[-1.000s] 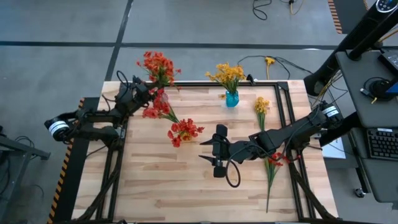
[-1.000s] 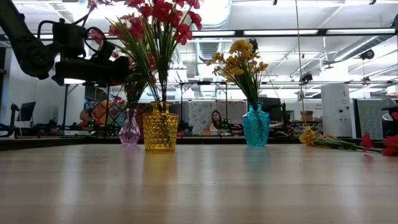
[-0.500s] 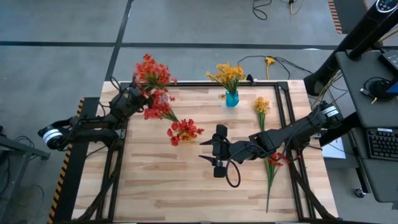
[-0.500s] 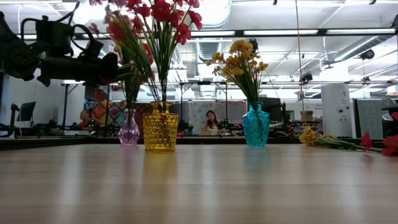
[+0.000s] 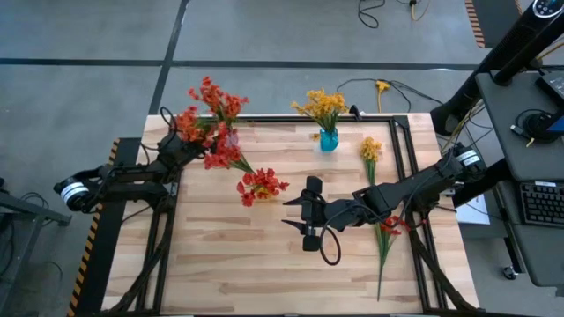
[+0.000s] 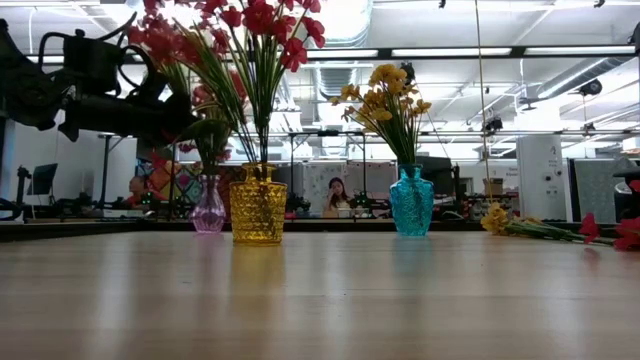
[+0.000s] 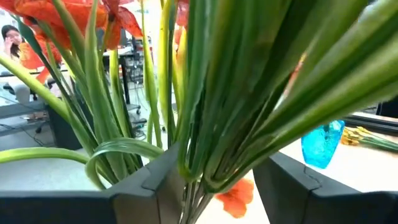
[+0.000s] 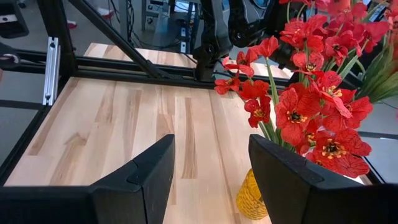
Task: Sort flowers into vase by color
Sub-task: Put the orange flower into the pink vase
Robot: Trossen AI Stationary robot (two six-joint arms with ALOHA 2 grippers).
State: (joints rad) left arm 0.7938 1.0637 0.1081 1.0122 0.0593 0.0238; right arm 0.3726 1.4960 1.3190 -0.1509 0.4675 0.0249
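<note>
My left gripper [image 5: 182,139] hovers over the table's far left corner, shut on a red-orange flower sprig [image 5: 202,107]. Its blossoms lean past the far edge. A pink vase [image 6: 208,212] beside it holds red blossoms [image 5: 225,154]. A yellow vase [image 6: 258,206] carries more red flowers [image 5: 261,184]. A blue vase [image 5: 329,140] contains yellow flowers [image 5: 322,103]. One yellow sprig [image 5: 371,150] and one red sprig [image 5: 388,225] lie flat on the table's right side. My right gripper [image 5: 305,217] waits open at mid-table, facing the yellow vase [image 8: 255,196]. My left gripper holds the red-orange sprig by its bundle of green stems and leaves [image 7: 208,163], pinched between the two fingers [image 7: 163,184], below the blossoms. The fingers lie across the stems. The sprig is lifted above the table and tilts toward the far left [image 6: 160,40].
The table's near half is bare wood [image 5: 264,273]. A black frame rail [image 5: 401,141] runs along the right and far sides. A desk with a keyboard [image 5: 539,202] stands to the right. A person [image 6: 337,192] sits in the room beyond.
My left gripper has moved only slightly, carrying the red-orange sprig with it. The sprig has tipped further to the left, its blossoms now spreading toward the far left corner. The right arm has kept still.
</note>
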